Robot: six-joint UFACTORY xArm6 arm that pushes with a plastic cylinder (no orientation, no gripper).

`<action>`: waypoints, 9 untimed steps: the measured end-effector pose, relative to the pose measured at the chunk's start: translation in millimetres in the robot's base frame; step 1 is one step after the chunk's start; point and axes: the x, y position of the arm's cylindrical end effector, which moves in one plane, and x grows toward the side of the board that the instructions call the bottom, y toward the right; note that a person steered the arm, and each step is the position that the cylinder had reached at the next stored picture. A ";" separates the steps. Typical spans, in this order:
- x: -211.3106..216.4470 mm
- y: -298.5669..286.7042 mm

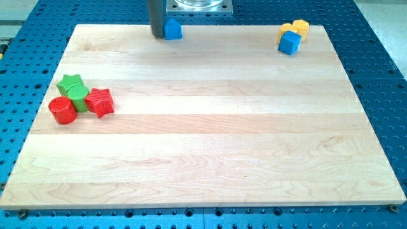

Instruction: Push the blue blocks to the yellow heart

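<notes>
On a wooden board, our tip, bare with nothing to grip, touches a blue block far left of the yellow heart; another blue block already touches it. We should push steadily rightward.

Robotics lab bench. A pale wooden table is sitting on a blue metal plate drilled with a regular grid of mounting holes. A machined metal robot base is showing at the view's top. Small coloured toy blocks are lying on the wood.
</notes>
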 end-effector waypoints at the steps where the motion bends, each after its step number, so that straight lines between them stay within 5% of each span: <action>1: -0.7 67.8; 2: -0.9 153.4; 9: 2.7 235.3</action>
